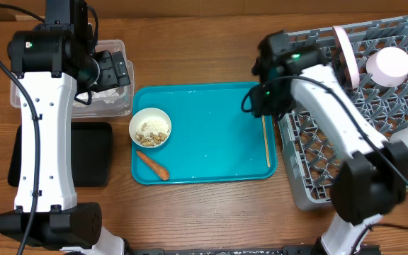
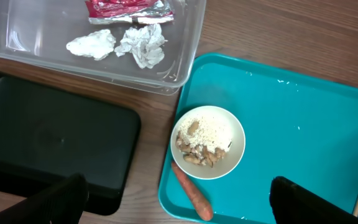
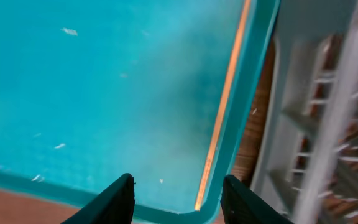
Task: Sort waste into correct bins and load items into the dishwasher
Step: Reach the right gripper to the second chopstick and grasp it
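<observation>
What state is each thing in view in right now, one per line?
Clear tub: holds wrapper and crumpled paper.
Black tray: empty.
White bowl: upright, holding food scraps.
Carrot: lying on teal tray.
Chopstick: lying along teal tray's edge.
Dish rack: partly loaded.
Left gripper: open, empty.
Right gripper: open, empty.

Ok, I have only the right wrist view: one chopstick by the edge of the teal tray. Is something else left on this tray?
Observer: Yes, a small white bowl with food scraps stands on the left side of the teal tray.
Operator: Only this?
Observer: No, a carrot lies near that bowl, toward the robot's side.
Operator: Is any waste sorted already?
Observer: The foil wrapper and the crumpled paper lie in the clear tub.
</observation>
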`<state>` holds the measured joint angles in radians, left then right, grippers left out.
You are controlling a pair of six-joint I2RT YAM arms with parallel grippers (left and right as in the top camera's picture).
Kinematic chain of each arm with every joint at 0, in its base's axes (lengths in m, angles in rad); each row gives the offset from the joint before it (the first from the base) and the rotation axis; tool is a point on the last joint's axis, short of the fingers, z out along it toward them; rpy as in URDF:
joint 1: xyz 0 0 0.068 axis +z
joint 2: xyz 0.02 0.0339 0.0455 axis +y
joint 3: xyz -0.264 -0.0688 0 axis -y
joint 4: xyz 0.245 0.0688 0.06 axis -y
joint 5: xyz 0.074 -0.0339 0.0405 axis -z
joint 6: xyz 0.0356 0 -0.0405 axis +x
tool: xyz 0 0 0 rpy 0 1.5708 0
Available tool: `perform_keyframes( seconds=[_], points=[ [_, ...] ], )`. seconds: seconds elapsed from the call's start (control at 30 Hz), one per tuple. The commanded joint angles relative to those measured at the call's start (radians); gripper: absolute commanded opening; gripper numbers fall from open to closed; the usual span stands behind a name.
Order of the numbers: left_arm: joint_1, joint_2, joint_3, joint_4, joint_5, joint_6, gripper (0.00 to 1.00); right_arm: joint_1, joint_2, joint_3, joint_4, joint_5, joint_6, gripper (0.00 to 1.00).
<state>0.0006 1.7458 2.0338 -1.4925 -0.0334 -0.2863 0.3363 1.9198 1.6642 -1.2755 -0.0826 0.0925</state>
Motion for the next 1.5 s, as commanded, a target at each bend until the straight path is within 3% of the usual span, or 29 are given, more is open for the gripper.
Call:
perform_keyframes(
  seconds=[0.0, 0.77, 0.9, 1.17, 1.47],
  points=[
    [-0.001, 0.0, 0.01, 0.002, 0.008, -0.006, 0.95, 0.004, 0.057, -0.058, 0.026, 0.066, 0.126, 0.47],
    [-0.001, 0.0, 0.01, 0.001, 0.008, -0.007, 0.95, 0.006, 0.102, -0.317, 0.245, 0.051, 0.172, 0.47],
    [-0.001, 0.0, 0.01, 0.001, 0.008, -0.007, 0.95, 0.017, 0.102, -0.319, 0.224, 0.062, 0.174, 0.42],
    [-0.001, 0.0, 0.01, 0.002, 0.008, -0.007, 0.95, 0.034, 0.102, -0.301, 0.228, 0.096, 0.174, 0.41],
    [-0.001, 0.0, 0.01, 0.002, 0.008, -0.006, 0.95, 0.064, 0.102, -0.216, 0.151, 0.263, 0.227, 0.42]
  ],
)
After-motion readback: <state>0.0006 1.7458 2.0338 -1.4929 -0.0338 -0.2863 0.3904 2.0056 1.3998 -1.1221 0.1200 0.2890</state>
